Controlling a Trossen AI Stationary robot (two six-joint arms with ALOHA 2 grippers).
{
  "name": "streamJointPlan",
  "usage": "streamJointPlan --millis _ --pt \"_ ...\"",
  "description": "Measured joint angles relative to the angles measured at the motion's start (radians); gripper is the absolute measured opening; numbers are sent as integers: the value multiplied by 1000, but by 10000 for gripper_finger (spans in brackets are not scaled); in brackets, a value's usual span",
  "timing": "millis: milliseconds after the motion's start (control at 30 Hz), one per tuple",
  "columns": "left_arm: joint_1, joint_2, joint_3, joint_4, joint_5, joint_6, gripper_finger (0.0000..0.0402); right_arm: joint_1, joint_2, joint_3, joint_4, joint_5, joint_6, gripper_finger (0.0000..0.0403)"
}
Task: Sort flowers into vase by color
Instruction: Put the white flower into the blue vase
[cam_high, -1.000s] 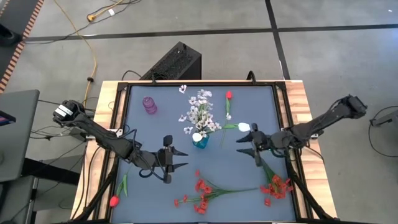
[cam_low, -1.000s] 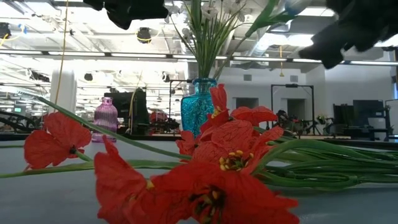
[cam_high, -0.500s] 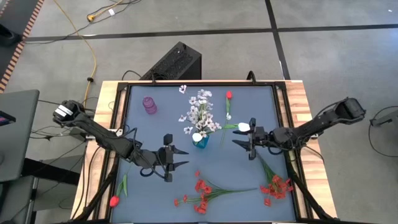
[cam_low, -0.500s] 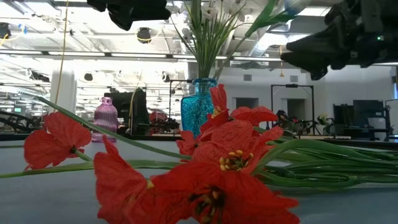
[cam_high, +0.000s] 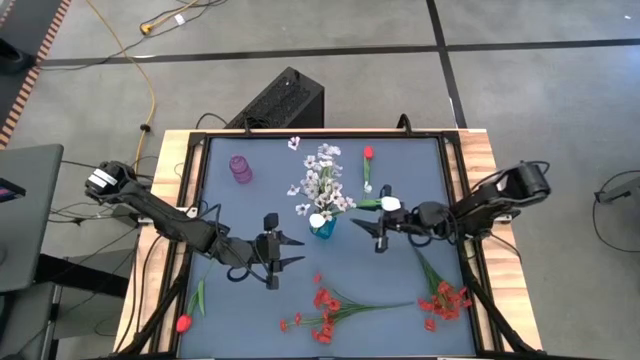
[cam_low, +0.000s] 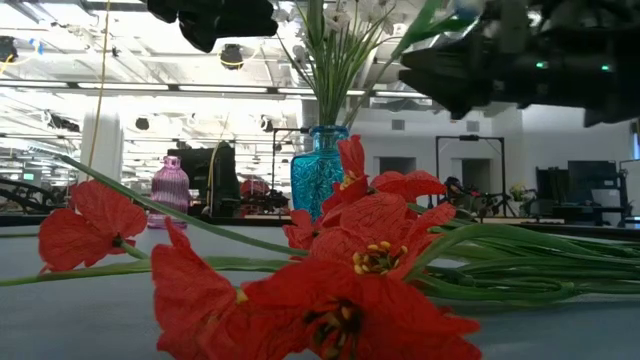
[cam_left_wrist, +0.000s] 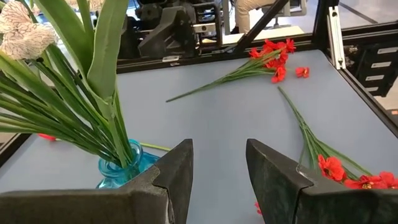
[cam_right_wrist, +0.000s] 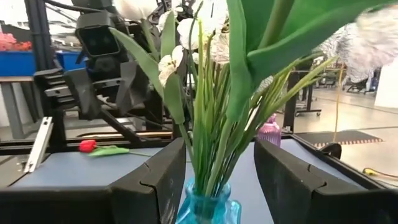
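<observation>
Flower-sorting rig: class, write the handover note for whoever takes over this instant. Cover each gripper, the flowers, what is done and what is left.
Left gripper: open, empty, hovering near the table's middle.
Right gripper: open, beside the blue vase; a white flower lies right by it, grip unclear.
Done: white flowers stand in the blue vase.
Left: red sprays and, single red stems and lie on the table. Purple vase looks empty.

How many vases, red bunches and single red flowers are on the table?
Vases: 2, the blue vase and the purple vase
Red bunches: 2, the middle bunch and the right bunch
Single red flowers: 2, the far flower and the left-edge flower
Total: 6
</observation>
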Motion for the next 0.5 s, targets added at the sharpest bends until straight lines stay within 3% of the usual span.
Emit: streamJointPlan --millis 233,500 --pt "-3 0 0 -11 0 -4 139 -17 43 51 2 2 -2 197" --pt "-3 0 0 -16 1 -4 139 -39 43 54 6 10 -2 121"
